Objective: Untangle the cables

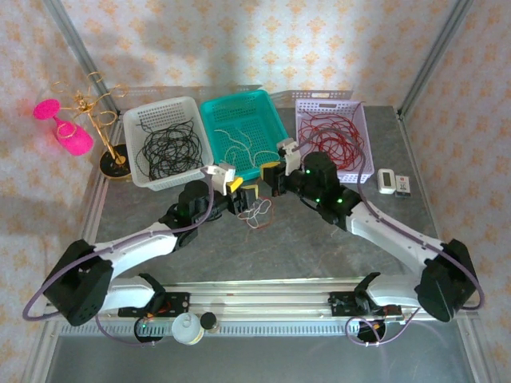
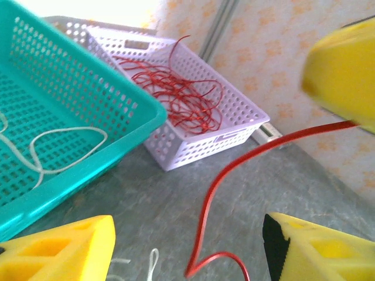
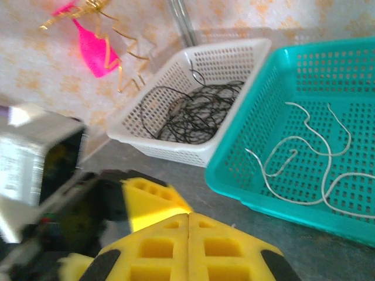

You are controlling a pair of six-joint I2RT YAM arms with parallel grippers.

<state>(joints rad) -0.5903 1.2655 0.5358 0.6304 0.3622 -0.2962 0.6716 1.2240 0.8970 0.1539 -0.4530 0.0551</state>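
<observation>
– Desk point(image 1: 263, 255) first. What sort of top?
– Grey and mottled with a dull sheen, bare across the middle. A metal rail point(image 1: 263, 291) runs along the near edge, where both arms are bolted. Patterned wallpaper point(image 1: 239, 40) closes the back and sides, with a paler patch of light on the back wall. Slanted metal posts point(image 1: 435, 56) frame the corners.
– What stands on it?
– Three baskets side by side at the back. The white basket point(image 1: 160, 105) has black cables point(image 1: 168, 149), the teal basket point(image 1: 239, 102) has white cables point(image 1: 239, 142), and the lilac basket point(image 1: 327, 100) has red cables point(image 1: 335, 140). To their left are a gold stand point(image 1: 114, 165) and a pink thing point(image 1: 72, 137). To their right are two small devices point(image 1: 395, 183).
– And the tangle?
– A small loose tangle point(image 1: 257, 214) of red and white lies on the desk in front of the teal basket, between the two arms.
– Left fingers point(image 2: 58, 249)?
– Apart, well above the desk. A red strand point(image 2: 203, 216) rises from the desk through the gap.
– Right fingers point(image 3: 158, 246)?
– Pressed together. The red strand runs up slack to them and is pinched there.
</observation>
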